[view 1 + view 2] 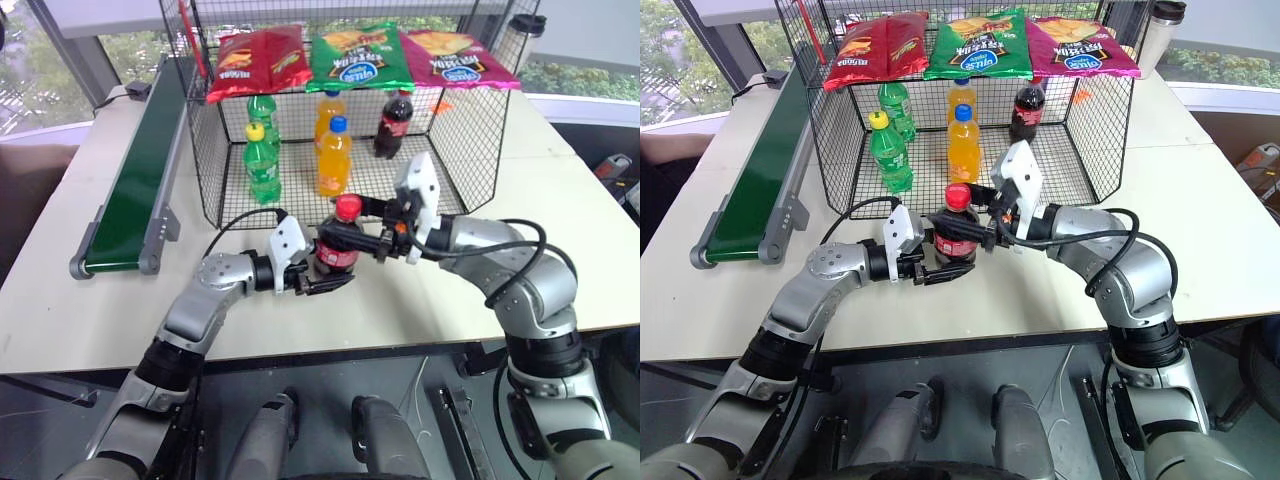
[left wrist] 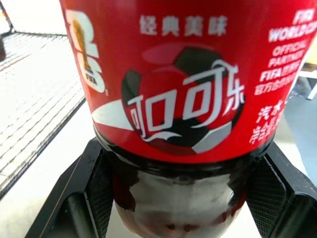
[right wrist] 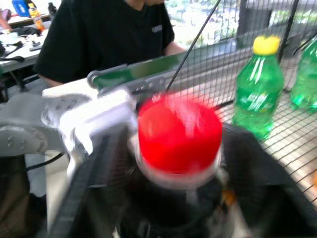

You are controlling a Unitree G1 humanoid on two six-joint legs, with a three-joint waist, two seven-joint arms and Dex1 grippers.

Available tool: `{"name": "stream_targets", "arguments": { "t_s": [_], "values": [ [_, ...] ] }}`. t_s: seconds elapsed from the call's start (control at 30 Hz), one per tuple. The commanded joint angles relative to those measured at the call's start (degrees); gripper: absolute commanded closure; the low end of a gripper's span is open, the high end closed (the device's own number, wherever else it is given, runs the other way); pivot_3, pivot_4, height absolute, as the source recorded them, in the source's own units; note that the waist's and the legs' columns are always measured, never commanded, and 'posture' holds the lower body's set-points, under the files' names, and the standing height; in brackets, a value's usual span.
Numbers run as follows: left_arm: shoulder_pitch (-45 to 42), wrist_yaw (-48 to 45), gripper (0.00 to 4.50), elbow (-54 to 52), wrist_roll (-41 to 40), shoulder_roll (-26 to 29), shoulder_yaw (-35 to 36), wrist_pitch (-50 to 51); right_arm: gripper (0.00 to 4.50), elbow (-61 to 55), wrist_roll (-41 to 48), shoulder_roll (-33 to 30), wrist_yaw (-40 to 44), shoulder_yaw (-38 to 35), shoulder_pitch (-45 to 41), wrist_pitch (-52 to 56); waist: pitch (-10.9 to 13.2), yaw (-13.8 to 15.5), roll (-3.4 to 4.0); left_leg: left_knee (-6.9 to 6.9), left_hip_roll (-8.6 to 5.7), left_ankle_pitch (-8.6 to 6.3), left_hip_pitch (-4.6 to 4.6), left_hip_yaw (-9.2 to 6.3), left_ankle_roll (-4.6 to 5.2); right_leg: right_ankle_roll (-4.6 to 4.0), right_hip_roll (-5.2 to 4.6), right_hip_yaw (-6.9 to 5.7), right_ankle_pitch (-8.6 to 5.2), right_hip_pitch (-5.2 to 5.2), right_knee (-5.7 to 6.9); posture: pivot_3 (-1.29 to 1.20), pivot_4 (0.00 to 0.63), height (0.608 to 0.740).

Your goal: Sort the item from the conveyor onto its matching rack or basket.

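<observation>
From the head camera, I had the cola bottle [image 1: 338, 248] held above the table in front of the basket [image 1: 210, 160], well clear of the conveyor [image 1: 130, 185]. The left gripper [image 2: 178, 198] showed, in its wrist view, fingers clamped on the bottle's lower body. In the right wrist view, the right gripper [image 3: 163, 198] closed round the neck under the red cap. I judged the left should release only once the right held firm.
</observation>
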Motion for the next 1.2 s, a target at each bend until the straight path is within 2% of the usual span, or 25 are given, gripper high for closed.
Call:
{"name": "stream_targets", "arguments": {
  "t_s": [0.03,0.27,0.37,0.4,0.7,0.87,0.97,1.2],
  "values": [
    [-0.88,-0.25,1.59,-2.66,-0.74,-0.51,1.56,-1.59,3.33,-0.28,0.73,-0.01,0.14,-1.16,-1.26,-0.66,0.0,0.08,0.0,0.01,0.0,0.0,0.0,0.0,0.0,0.0,0.0,0.0,0.0,0.02,0.0,0.0,0.15,0.738],
    [-1.43,4.24,1.59,-2.59,-1.16,-1.9,3.82,2.33,3.33,-0.33,0.52,-0.18,-0.02,-1.1,-1.55,-0.4,0.0,0.05,0.0,0.02,-0.03,0.0,0.0,0.0,0.01,0.01,0.0,0.0,0.0,0.02,0.0,0.0,0.15,0.738],
    [-0.75,6.7,0.12,-3.11,-1.21,-2.93,5.42,2.52,3.33,-0.19,0.13,0.11,-0.68,-1.26,-1.82,-0.62,0.0,0.05,0.0,0.02,-0.03,0.01,0.0,0.0,0.01,0.02,0.0,0.0,0.01,0.02,0.0,0.0,0.15,0.738],
    [-0.26,6.82,0.03,-3.67,-1.53,-2.92,5.75,3.03,3.33,-0.08,-0.05,0.25,-1.03,-1.36,-1.98,-0.75,0.0,0.05,0.0,0.03,-0.02,0.01,-0.01,-0.03,0.01,0.02,0.0,-0.01,0.01,0.02,0.0,0.0,0.15,0.738],
    [5.39,10.75,0.03,-8.75,-2.36,-1.04,8.67,7.69,3.33,6.59,-4.04,0.51,-5.01,-3.45,-6.61,-4.58,0.0,-0.05,0.01,0.04,-0.01,0.01,0.03,-0.01,0.02,0.01,0.09,0.0,0.01,0.01,0.07,0.0,0.15,0.738],
    [14.76,17.08,0.03,-13.51,-0.7,-2.02,10.64,7.57,3.33,22.62,-13.5,1.04,-11.65,-4.45,-13.67,-13.99,0.0,-0.09,0.03,0.05,-0.05,0.01,0.03,0.09,0.02,0.01,0.08,0.06,0.01,0.02,0.05,0.0,0.15,0.738],
    [16.4,24.53,0.03,-12.96,3.54,-4.81,11.49,4.14,3.33,32.56,-17.05,2.88,-14.98,-5.31,-17.24,-20.24,0.0,0.23,0.03,0.05,-0.04,0.01,0.03,0.02,0.01,0.0,0.12,0.03,0.01,0.01,0.06,0.0,0.15,0.738],
    [17.4,32.78,0.03,-13.47,7.79,-9.18,11.61,1.79,3.33,54.3,-21.85,5.1,-18.8,-7.27,-25.23,-33.89,0.01,-0.01,0.04,0.03,-0.04,0.03,0.04,0.1,0.03,0.16,0.16,0.05,0.11,0.0,0.08,0.0,0.15,0.738]
  ]
}}
